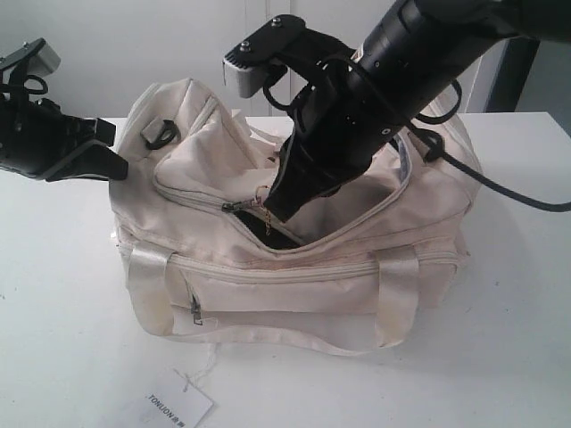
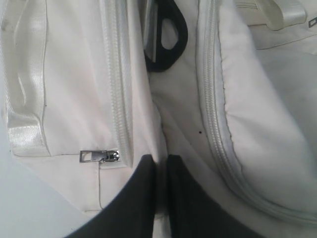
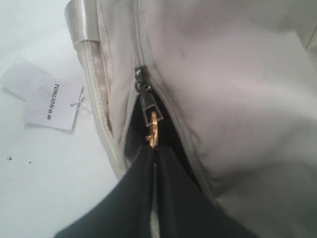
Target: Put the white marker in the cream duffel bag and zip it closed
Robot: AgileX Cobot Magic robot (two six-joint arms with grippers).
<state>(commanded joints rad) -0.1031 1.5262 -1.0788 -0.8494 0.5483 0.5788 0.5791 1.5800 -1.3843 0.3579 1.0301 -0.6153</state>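
Note:
The cream duffel bag [image 1: 294, 267] sits in the middle of the white table. Its curved top zipper is partly open, with dark lining [image 3: 130, 139] showing behind the slider [image 1: 230, 207]. My right gripper [image 1: 268, 210] reaches across to the zipper and is shut on the gold ring pull [image 3: 152, 128], fingertips pressed together just behind it [image 3: 154, 148]. My left gripper [image 1: 116, 159] is at the bag's left end, its fingers almost together with a fold of bag fabric pinched between them [image 2: 161, 162]. The white marker is hidden from every view.
A white paper tag printed "TONLION" [image 1: 176, 406] lies on the table in front of the bag [image 3: 49, 96]. A black D-ring [image 2: 171, 42] and a silver side-pocket zipper pull [image 2: 99, 156] are near my left gripper. Satin handles [image 1: 397, 299] hang down the front.

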